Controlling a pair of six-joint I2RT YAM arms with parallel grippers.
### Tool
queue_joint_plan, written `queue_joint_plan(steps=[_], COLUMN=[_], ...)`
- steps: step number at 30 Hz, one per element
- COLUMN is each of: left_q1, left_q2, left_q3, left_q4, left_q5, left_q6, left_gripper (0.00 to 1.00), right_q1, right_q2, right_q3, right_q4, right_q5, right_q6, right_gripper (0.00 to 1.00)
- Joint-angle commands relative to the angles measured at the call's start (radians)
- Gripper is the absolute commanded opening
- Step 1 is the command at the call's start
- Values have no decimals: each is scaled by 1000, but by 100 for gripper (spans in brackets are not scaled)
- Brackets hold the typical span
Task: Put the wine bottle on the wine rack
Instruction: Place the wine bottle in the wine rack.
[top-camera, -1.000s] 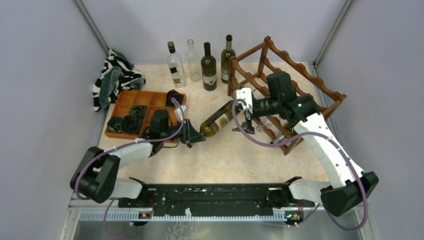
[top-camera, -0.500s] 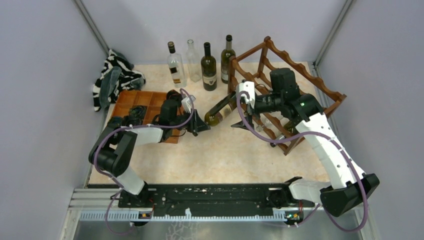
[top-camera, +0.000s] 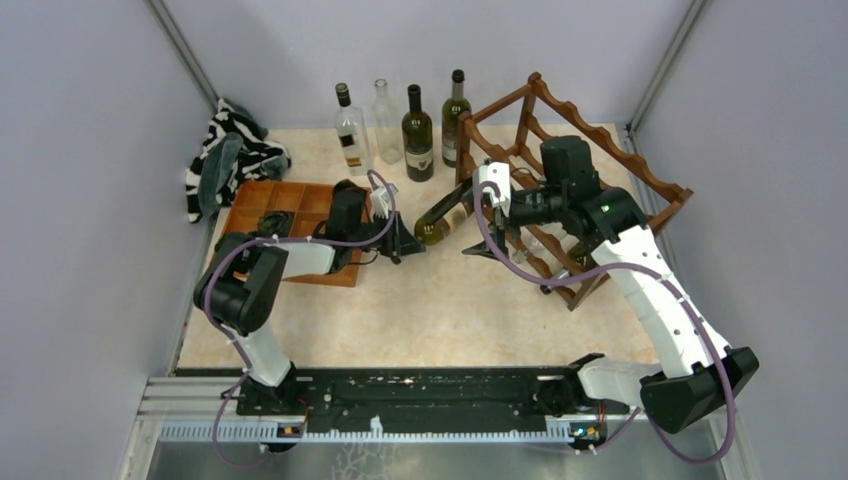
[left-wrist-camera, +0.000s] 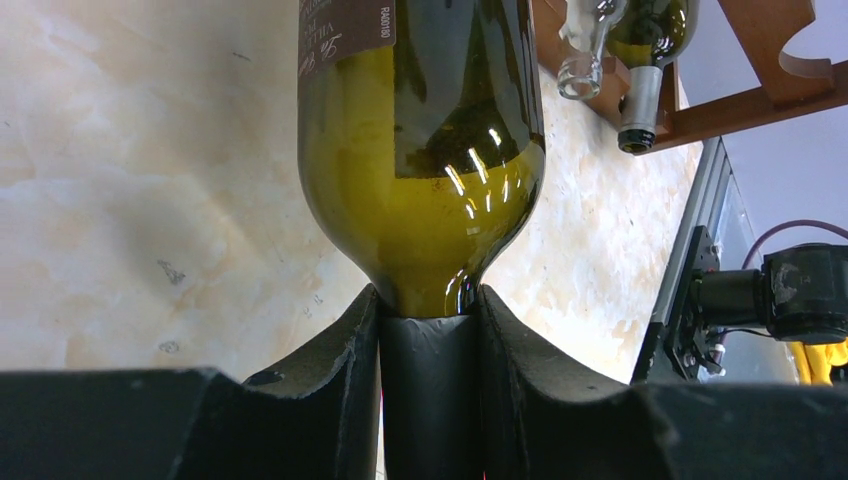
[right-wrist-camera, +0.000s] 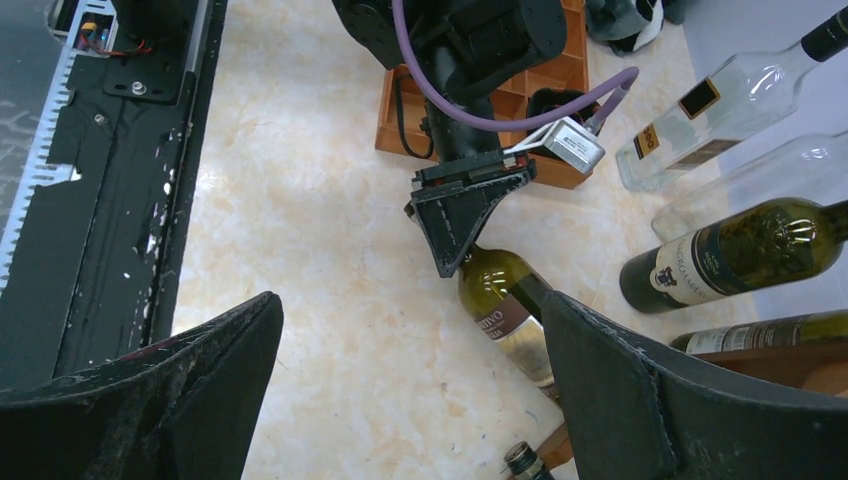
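Note:
The wine bottle (top-camera: 445, 215) is olive green with a brown label. It lies slanted, base toward the wine rack (top-camera: 600, 170) and neck toward the left. My left gripper (top-camera: 405, 240) is shut on its neck; in the left wrist view both pads clamp the dark neck foil below the bottle (left-wrist-camera: 420, 150) at my left gripper (left-wrist-camera: 430, 335). My right gripper (top-camera: 483, 225) hangs wide open over the bottle's base end, in front of the rack. In the right wrist view the bottle (right-wrist-camera: 497, 300) runs under the right finger (right-wrist-camera: 640, 400), which hides its lower part.
Several upright bottles (top-camera: 418, 135) stand along the back wall. An orange-brown compartment tray (top-camera: 290, 205) with dark rolled items sits at left, beside a striped cloth (top-camera: 230, 150). Two bottles (left-wrist-camera: 640, 60) lie in the rack's lower tier, necks pointing out.
My left arm has carried the bottle back and to the right, closer to the rack. The right gripper shifted slightly back, still open.

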Motion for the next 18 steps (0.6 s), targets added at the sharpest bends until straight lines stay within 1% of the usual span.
queue_joint_plan(steps=[1, 10, 18], left_q1=[3, 2, -25], left_q2=[28, 116, 211], left_q3=[81, 182, 322], left_q4=[148, 138, 55], left_q5=[56, 44, -5], left_q6=[34, 53, 85], left_gripper=[0, 0, 0], right_q1=[-15, -21, -25], right_q2=[-22, -21, -15], right_q3=[37, 40, 40], right_q4=[18, 24, 31], right_q5=[-34, -13, 0], right_q6=[-4, 11, 19], right_gripper=[98, 98, 98])
